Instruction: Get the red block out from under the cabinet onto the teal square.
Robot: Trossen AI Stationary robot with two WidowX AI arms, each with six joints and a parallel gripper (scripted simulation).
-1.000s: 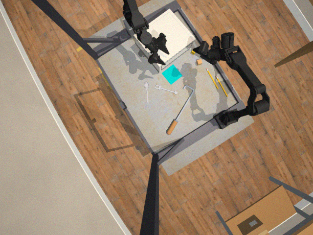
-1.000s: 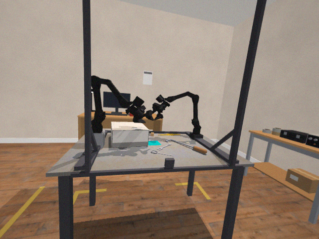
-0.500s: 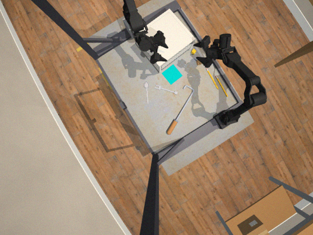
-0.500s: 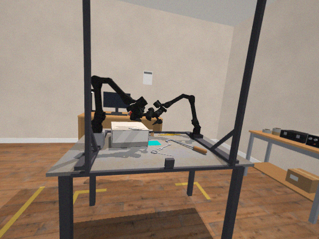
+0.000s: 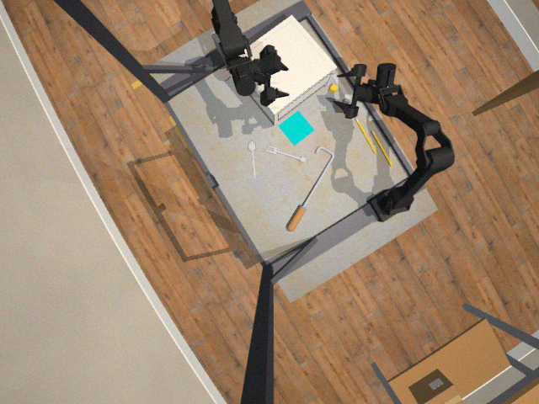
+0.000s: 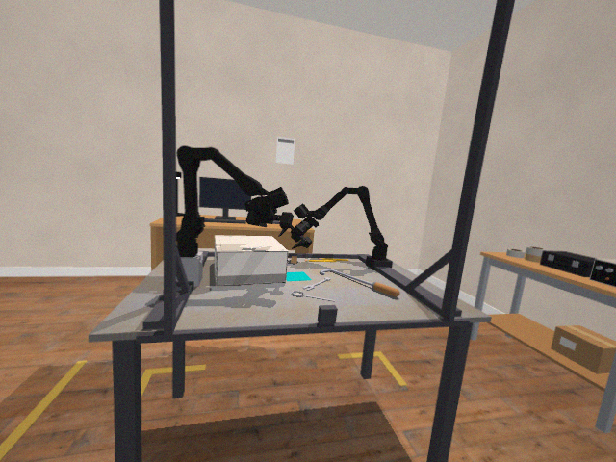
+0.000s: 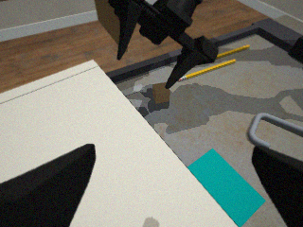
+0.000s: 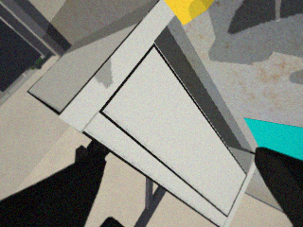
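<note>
The white cabinet (image 5: 296, 65) stands at the far end of the table; it also shows in the side view (image 6: 248, 258), the left wrist view (image 7: 71, 151) and the right wrist view (image 8: 166, 137). The teal square (image 5: 296, 127) lies on the table just in front of it, and shows in the left wrist view (image 7: 226, 186). The red block is hidden from every view. My left gripper (image 5: 278, 80) is open and empty above the cabinet's front edge. My right gripper (image 5: 341, 88) is open and empty beside the cabinet's right corner, and shows in the left wrist view (image 7: 144, 71).
A small yellow block (image 5: 333, 87) and a brown block (image 7: 161, 94) sit by the cabinet's right corner. Two pencils (image 5: 374, 139) lie near the right rail. A spoon (image 5: 252, 156), a wrench (image 5: 285, 152) and a hooked rod with an orange handle (image 5: 311, 187) lie mid-table.
</note>
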